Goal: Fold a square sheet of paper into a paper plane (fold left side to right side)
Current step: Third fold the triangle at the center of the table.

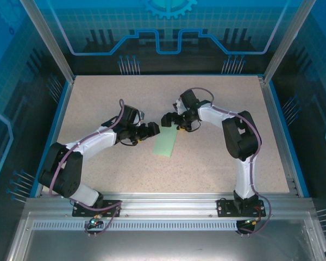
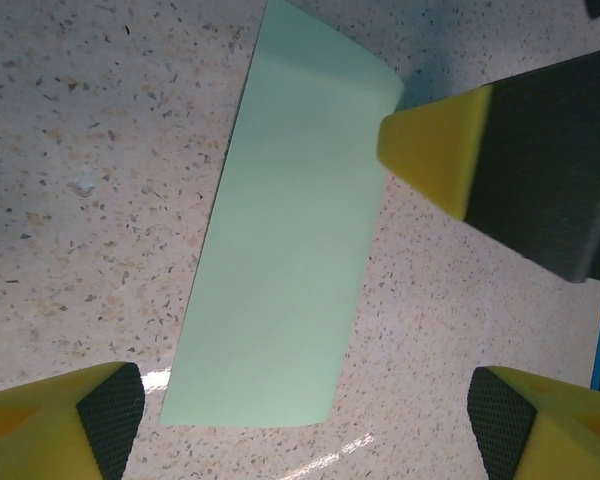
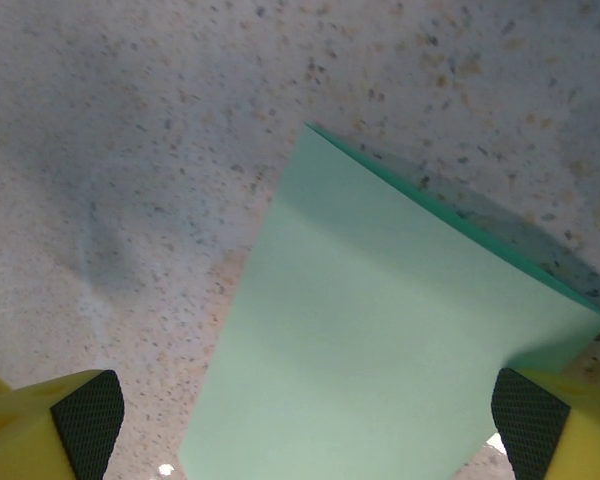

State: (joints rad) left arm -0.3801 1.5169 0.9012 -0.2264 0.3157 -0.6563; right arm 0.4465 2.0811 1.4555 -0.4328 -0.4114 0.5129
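Two grippers are seen with their jaws spread wide, and nothing is gripped by either. In the top view the left gripper (image 1: 151, 130) is found at about 10 o'clock from the sheet of paper (image 1: 165, 144), near its far left corner. The right gripper (image 1: 168, 120) is placed at 12 o'clock, just beyond the sheet's far end.

In the left wrist view the left gripper's yellow fingers (image 2: 50, 425) are seen at 7 and 5 o'clock, and the sheet (image 2: 290, 250) is laid flat between them as a narrow rectangle. Its near corner is just beside the 7 o'clock finger; contact cannot be told. At 2 o'clock a yellow-tipped finger (image 2: 430, 150) of the right gripper is held at the sheet's far corner.

In the right wrist view the right gripper's fingers (image 3: 70, 425) are spread to 7 and 5 o'clock, with the sheet (image 3: 380, 340) stretched between them. A darker green edge is shown along its 2 o'clock side, and a shadow is cast beyond it.

Around the sheet, the speckled table (image 1: 98, 98) is seen, with the paper near its middle, running from 1 to 7 o'clock.
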